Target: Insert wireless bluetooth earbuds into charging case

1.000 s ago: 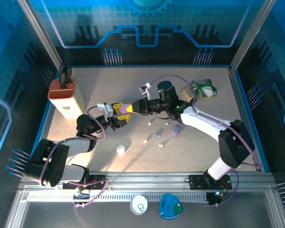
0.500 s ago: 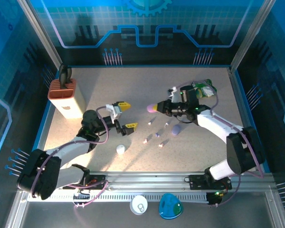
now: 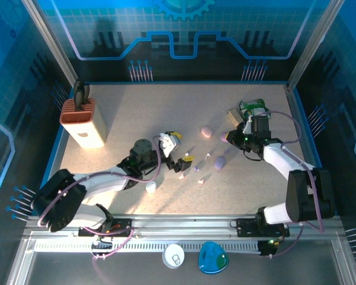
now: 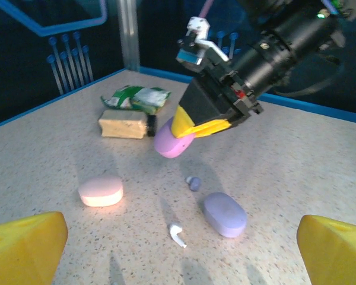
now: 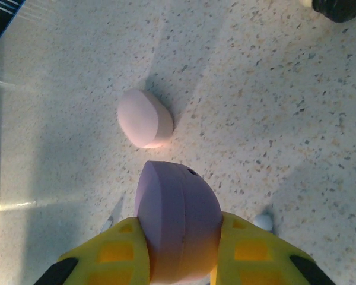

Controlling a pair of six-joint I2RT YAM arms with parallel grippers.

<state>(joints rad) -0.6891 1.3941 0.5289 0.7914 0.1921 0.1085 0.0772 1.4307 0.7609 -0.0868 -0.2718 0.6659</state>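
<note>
— How is the left claw (image 3: 181, 148)?
— Spread wide, gripping nothing. Just ahead of it, between its yellow fingers (image 4: 24, 246), a white earbud (image 4: 177, 233) lies on the desk (image 4: 296, 148). A lilac case (image 4: 225, 214) sits beside the bud, toward the right finger.
— Farther out?
— A purple earbud (image 4: 193, 183), then a pink case (image 4: 101, 190) off toward the left finger. Beyond them the right claw (image 4: 193, 126) faces this one, pinching a second lilac case (image 4: 171, 144). The pink case lies just past its tip.

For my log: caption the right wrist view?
Right gripper shut on a lilac case, pink case lying on the table beyond.
</note>
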